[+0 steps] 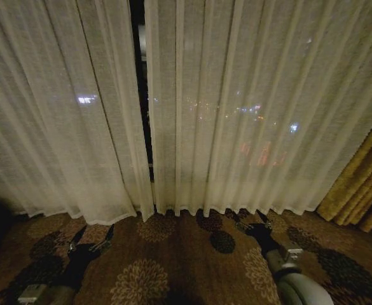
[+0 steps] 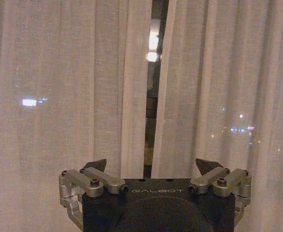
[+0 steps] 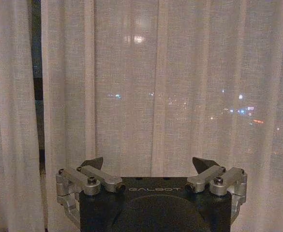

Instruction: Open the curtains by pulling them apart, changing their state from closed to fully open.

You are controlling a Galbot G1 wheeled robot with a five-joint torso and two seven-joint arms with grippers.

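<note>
Down at the bottom of the head view, both arms sit low over the patterned carpet [image 1: 173, 267], pointed at the window. On the robot's left side the left gripper [image 1: 91, 237] has its two dark fingers spread wide, nothing between them, hanging just short of the hem of the left curtain panel [image 1: 58, 114] without touching it. Over on the other side the right gripper [image 1: 254, 223] is about the same story, close to the bottom edge of the right curtain panel [image 1: 249, 108]. From the head view it's hard to read its fingers, but its own wrist camera settles it: right gripper [image 3: 148, 164] splayed wide open, fingertips [image 3: 202, 163] apart, empty, with sheer fabric well ahead of it. Left wrist camera shows the same for the left gripper [image 2: 151, 166], wide and holding nothing, aimed almost straight at the slit between the panels.

Past the grippers, the curtains hang to the floor, cream, see-through, softly pleated. They're mostly shut, just a narrow dark gap [image 1: 142, 95] between the two inner edges, left of the picture's middle. City lights glow through the weave. A thick golden drape [image 1: 360, 184] is bunched at the far right edge, beside the right panel
</note>
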